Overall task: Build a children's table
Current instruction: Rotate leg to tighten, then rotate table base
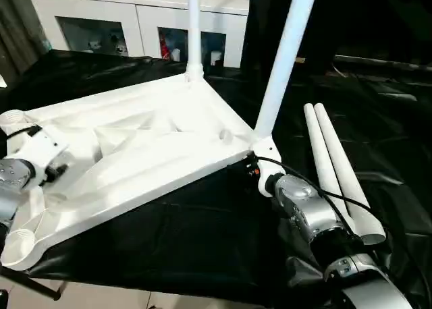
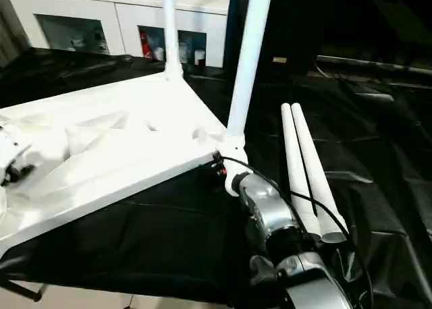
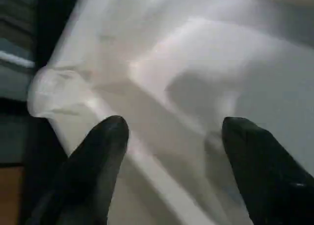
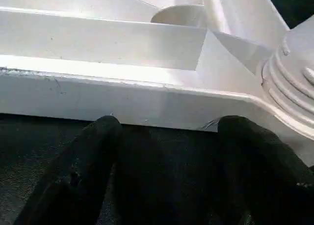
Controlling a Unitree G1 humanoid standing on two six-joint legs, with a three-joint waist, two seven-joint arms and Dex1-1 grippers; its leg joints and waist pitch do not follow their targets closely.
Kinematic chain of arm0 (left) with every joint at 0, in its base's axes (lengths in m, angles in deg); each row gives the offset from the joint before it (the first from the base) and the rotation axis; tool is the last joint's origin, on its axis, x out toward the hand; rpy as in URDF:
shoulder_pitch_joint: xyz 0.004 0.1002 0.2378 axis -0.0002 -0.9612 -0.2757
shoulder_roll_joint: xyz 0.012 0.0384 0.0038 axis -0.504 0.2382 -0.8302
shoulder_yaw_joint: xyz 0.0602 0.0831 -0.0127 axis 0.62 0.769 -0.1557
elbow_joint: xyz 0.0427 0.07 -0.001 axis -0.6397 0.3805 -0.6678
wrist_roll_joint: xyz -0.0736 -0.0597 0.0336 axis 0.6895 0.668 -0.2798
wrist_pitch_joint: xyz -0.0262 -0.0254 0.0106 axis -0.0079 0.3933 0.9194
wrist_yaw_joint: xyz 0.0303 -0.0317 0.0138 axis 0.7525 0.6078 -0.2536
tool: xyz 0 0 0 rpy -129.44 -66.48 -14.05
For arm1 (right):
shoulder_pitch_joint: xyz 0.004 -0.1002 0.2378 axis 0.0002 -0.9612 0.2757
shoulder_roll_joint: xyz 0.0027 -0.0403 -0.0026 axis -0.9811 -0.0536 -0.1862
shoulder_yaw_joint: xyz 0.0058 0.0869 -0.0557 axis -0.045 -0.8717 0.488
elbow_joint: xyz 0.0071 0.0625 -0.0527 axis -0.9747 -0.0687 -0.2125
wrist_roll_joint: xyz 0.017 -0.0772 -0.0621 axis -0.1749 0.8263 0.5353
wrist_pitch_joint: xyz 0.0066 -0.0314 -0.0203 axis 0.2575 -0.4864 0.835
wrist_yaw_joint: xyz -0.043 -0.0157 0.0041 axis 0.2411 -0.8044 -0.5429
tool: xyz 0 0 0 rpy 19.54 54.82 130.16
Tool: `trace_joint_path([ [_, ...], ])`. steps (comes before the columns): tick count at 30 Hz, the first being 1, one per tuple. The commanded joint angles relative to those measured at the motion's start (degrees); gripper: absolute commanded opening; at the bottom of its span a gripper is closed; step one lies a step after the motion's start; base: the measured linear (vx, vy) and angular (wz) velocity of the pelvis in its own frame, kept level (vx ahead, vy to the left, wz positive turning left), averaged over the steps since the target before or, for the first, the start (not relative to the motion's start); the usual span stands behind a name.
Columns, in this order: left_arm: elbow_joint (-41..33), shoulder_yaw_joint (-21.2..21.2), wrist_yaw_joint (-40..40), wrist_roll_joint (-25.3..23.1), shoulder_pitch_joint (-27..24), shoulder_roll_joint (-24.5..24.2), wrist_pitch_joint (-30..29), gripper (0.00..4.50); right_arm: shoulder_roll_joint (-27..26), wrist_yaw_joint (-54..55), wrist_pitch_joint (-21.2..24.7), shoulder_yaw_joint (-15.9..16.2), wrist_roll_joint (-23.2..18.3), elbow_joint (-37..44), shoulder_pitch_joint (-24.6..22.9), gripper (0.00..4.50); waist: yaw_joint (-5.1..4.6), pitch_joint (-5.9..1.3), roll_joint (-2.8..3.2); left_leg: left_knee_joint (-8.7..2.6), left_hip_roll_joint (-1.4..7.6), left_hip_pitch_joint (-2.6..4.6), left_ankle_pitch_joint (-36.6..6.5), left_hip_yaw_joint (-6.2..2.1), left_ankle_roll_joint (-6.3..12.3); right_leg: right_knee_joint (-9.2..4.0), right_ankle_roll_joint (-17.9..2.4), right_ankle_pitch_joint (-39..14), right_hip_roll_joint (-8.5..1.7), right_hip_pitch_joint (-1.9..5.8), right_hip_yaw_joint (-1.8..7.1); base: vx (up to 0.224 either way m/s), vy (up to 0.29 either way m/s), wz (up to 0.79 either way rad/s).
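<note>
Nearest to me, my right gripper hangs over the black sheet that covers the work surface, its two black fingers spread apart and holding nothing, just short of the tabletop's rim. My left gripper is likewise spread wide and empty, above the ribbed underside near a round corner socket.

The white tabletop lies upside down on the sheet, ribs up. Two legs stand in its sockets: one at the corner beside my right wrist, leaning a little, and one upright at the far corner. Two loose legs lie side by side, touching, on the sheet to my right.

Beyond the sheet's far edge stands a white glass-doored cabinet with small items behind the panes.
</note>
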Motion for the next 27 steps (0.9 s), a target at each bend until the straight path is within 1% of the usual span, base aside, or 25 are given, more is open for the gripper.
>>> trace_joint_path([
  [1,0.80,-1.46,2.33,-0.52,1.27,-1.48,-0.07,3.74,0.29,0.46,-1.08,-0.88,0.51,-1.00,1.05,3.63,-0.03,-3.72,1.47,-3.87,1.21,0.24,-4.64,-0.09,0.98,-2.68,-14.30,0.61,-3.84,3.69,3.62,0.000,0.000,0.00],
  [2,1.81,-2.09,3.83,-0.62,1.70,-1.97,0.13,3.92,0.36,0.40,-1.28,-0.86,0.58,-1.42,1.11,3.63,-0.05,-3.71,1.39,-3.87,1.19,0.22,-4.89,-0.11,1.02,-2.68,-14.03,0.11,-3.81,3.72,3.61,0.000,0.000,0.00],
  [3,2.02,-2.19,4.10,-0.65,1.79,-2.05,0.17,4.04,0.37,0.39,-1.32,-0.86,0.58,-1.51,1.13,3.63,-0.06,-3.74,1.44,-3.85,1.16,0.16,-4.88,-0.14,1.00,-2.65,-13.86,-0.03,-3.81,3.79,3.61,0.000,0.000,0.00],
  [5,3.26,-2.16,5.75,-1.48,2.10,-2.76,0.63,4.19,0.45,0.40,-1.78,-0.89,0.66,-2.23,1.40,3.63,-0.12,-3.79,1.42,-3.80,1.18,0.21,-4.45,-0.16,1.06,-2.67,-13.62,0.02,-3.82,3.75,3.61,0.000,0.000,0.00],
  [8,4.31,-1.80,6.17,-1.90,2.13,-3.14,1.57,4.19,0.54,0.43,-2.17,-0.96,0.73,-2.85,1.64,3.63,-0.10,-3.82,1.59,-3.77,1.20,0.31,-4.35,-0.14,1.12,-2.61,-13.93,0.26,-3.84,3.62,3.60,0.000,0.000,0.00],
  [9,4.71,-2.03,4.17,0.21,2.04,-1.68,4.08,4.04,0.56,0.37,-2.88,-1.13,0.83,-3.85,2.01,3.63,-0.01,-3.80,1.44,-3.78,1.20,0.25,-4.53,-0.11,1.15,-2.71,-14.13,0.08,-3.90,3.65,3.62,0.000,0.000,0.00],
  [11,4.57,-1.97,2.81,1.34,2.03,-0.69,5.58,3.85,0.56,0.35,-3.24,-1.17,0.91,-4.35,2.20,3.63,0.10,-3.80,1.58,-3.81,1.28,0.30,-4.73,-0.13,0.90,-2.70,-14.43,0.01,-4.01,3.58,3.63,0.000,0.000,0.00],
  [12,4.03,-2.27,0.26,3.85,2.30,1.48,6.68,3.82,0.55,0.32,-3.72,-1.24,1.05,-5.04,2.49,3.63,0.24,-3.79,1.54,-3.77,1.31,0.51,-5.46,0.02,0.62,-2.74,-14.68,-0.32,-3.97,3.41,3.66,0.000,0.000,0.00],
  [13,3.83,-1.94,-0.73,4.40,2.55,2.34,7.90,3.82,0.56,0.31,-3.78,-1.24,1.08,-5.14,2.57,3.63,0.43,-3.72,1.55,-3.82,1.31,0.47,-5.97,0.06,0.31,-2.76,-14.96,-0.64,-4.03,3.43,3.69,0.000,0.000,0.00],
  [16,4.45,-1.45,-1.01,4.87,3.94,4.30,8.53,3.42,0.64,0.15,-3.99,-1.22,1.14,-5.40,2.77,3.63,0.46,-3.83,1.51,-3.74,1.30,0.22,-6.06,-0.04,0.14,-2.54,-14.67,0.17,-4.04,3.67,3.68,0.000,0.000,0.00],
  [17,4.81,-1.06,-1.19,4.61,4.18,4.34,8.99,3.37,0.65,0.13,-4.10,-1.21,1.15,-5.53,2.83,3.63,0.39,-3.86,1.48,-3.75,1.27,0.14,-6.14,-0.10,0.25,-2.58,-14.37,-0.01,-4.04,3.74,3.65,0.000,0.000,0.00],
  [18,6.27,0.54,-1.77,3.17,4.84,4.02,10.26,3.37,0.72,0.05,-4.39,-1.18,1.21,-5.91,3.03,3.63,0.36,-3.86,1.55,-3.73,1.24,0.13,-6.19,-0.12,0.30,-2.58,-14.18,-0.20,-4.03,3.76,3.64,0.000,0.000,0.00],
  [19,7.06,1.27,-1.93,2.41,5.17,3.83,10.64,3.37,0.75,0.01,-4.51,-1.17,1.24,-6.09,3.12,3.63,0.23,-3.81,1.40,-3.76,1.12,0.07,-6.55,-0.14,0.42,-2.74,-13.60,-1.39,-3.96,3.85,3.64,0.000,0.000,0.00],
  [22,9.76,4.06,-3.24,-0.55,5.92,2.89,10.53,2.98,0.80,-0.05,-4.79,-1.21,1.35,-6.50,3.32,3.63,-0.06,-3.74,1.42,-3.80,1.16,0.04,-7.06,-0.26,0.28,-2.93,-12.79,-3.56,-3.97,3.79,3.62,0.000,0.000,0.00],
  [24,11.56,5.82,-4.03,-2.39,6.27,2.13,10.87,2.98,0.78,-0.09,-5.20,-1.35,1.46,-7.12,3.61,3.63,-0.21,-3.74,1.51,-3.75,1.22,0.02,-6.65,-0.28,0.30,-2.85,-12.97,-3.42,-4.06,3.74,3.70,0.000,0.000,0.00],
  [27,14.15,7.71,-4.56,-4.25,6.80,1.24,11.35,2.53,0.74,-0.15,-5.67,-1.42,1.62,-7.69,3.84,3.63,-0.27,-3.78,1.66,-3.74,1.28,0.23,-6.62,-0.25,0.37,-2.86,-13.21,-2.71,-3.98,3.53,3.69,0.000,0.000,0.00],
])
